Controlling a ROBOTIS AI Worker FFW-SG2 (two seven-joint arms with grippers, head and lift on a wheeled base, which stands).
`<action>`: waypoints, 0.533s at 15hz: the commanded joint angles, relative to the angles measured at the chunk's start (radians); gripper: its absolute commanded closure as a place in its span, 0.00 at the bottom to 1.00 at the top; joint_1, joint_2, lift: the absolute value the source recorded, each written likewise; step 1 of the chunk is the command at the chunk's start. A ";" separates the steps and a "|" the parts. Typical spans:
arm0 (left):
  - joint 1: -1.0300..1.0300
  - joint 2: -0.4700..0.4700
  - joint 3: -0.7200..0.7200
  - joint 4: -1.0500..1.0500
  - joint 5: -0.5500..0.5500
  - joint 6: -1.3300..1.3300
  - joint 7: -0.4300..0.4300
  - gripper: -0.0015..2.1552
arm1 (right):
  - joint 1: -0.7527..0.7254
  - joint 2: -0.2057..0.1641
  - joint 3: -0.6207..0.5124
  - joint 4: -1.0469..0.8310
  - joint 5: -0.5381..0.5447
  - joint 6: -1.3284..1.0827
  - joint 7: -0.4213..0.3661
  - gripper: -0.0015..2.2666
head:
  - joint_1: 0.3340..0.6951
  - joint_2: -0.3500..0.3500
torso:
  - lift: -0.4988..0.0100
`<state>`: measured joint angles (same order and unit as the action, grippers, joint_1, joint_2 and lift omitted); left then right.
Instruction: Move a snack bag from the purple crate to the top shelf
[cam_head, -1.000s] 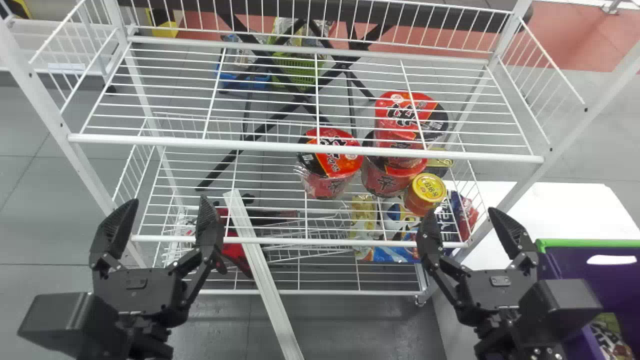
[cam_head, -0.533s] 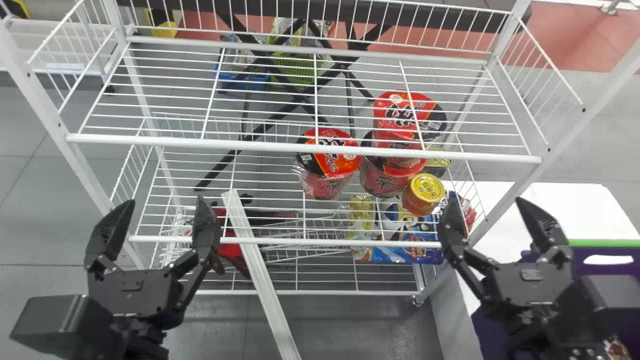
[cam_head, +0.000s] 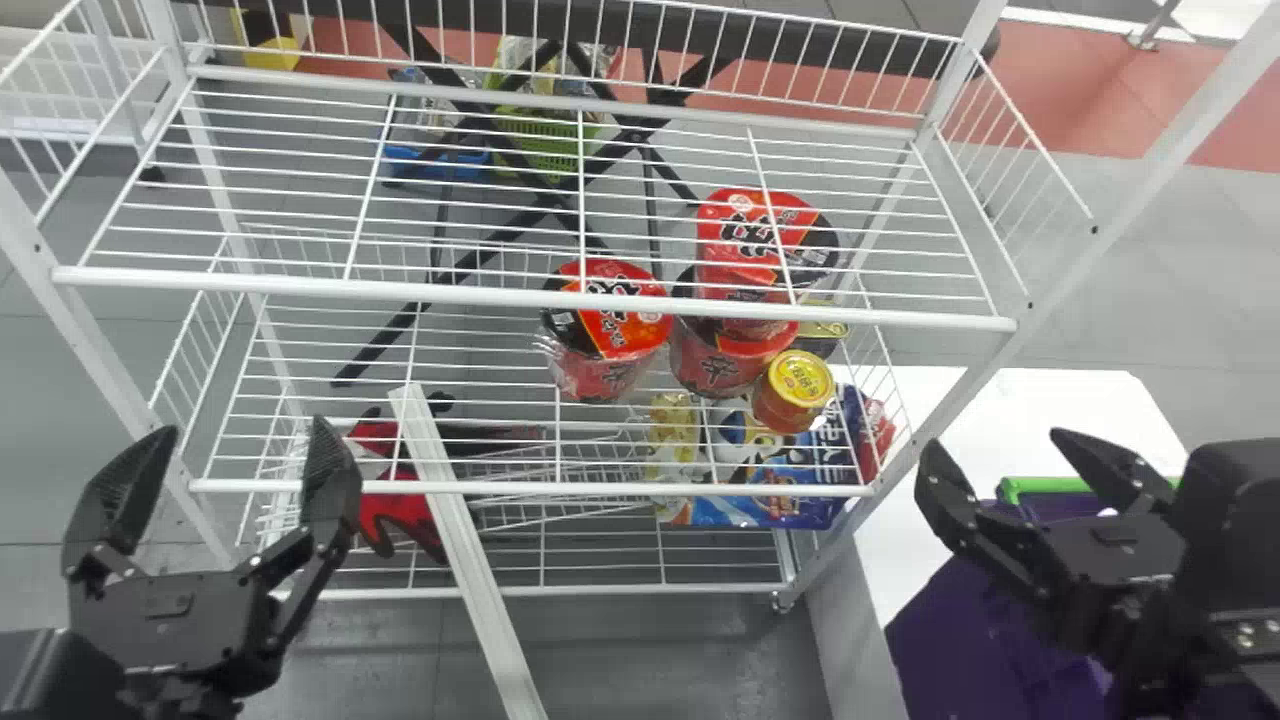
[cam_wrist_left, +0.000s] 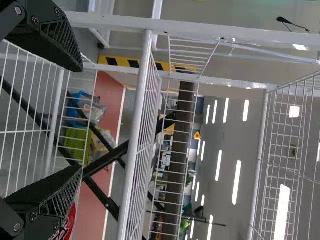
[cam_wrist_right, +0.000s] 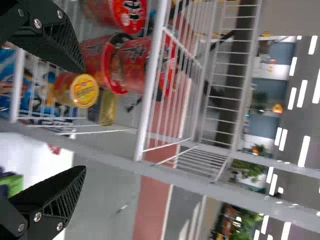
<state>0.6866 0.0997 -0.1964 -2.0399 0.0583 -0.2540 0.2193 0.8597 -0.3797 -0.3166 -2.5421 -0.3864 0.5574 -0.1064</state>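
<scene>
Bright strip lights (cam_wrist_left: 236, 182) glare, and the white tabletop (cam_head: 1050, 395) looks nearly washed out.

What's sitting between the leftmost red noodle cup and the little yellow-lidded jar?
Another red noodle cup stands between that leftmost cup and the jar; the head view shows it.

- Purple crate (cam_head: 955, 620), green-rimmed, upright, partly hidden, to my right by the white tabletop's left edge.
- Top shelf (cam_head: 560, 296), white wire, ahead of me, its back edge fenced.
</scene>
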 joint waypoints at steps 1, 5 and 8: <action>0.001 0.000 0.000 0.004 0.000 0.008 0.002 0.06 | -0.021 0.047 -0.133 -0.004 -0.088 0.154 0.113 0.07 | 1.00 0.17 | 0.07; -0.001 0.000 0.002 0.010 0.000 0.017 0.000 0.06 | -0.137 0.160 -0.378 0.019 -0.184 0.556 0.409 0.07 | 1.00 0.09 | 0.07; -0.007 0.000 0.005 0.009 -0.002 0.036 -0.003 0.06 | -0.195 0.162 -0.457 0.100 -0.154 0.642 0.485 0.07 | 1.00 0.02 | 0.07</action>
<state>0.6824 0.0996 -0.1930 -2.0298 0.0578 -0.2279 0.2170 0.6981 -0.2189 -0.7361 -2.4862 -0.5603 1.1517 0.3568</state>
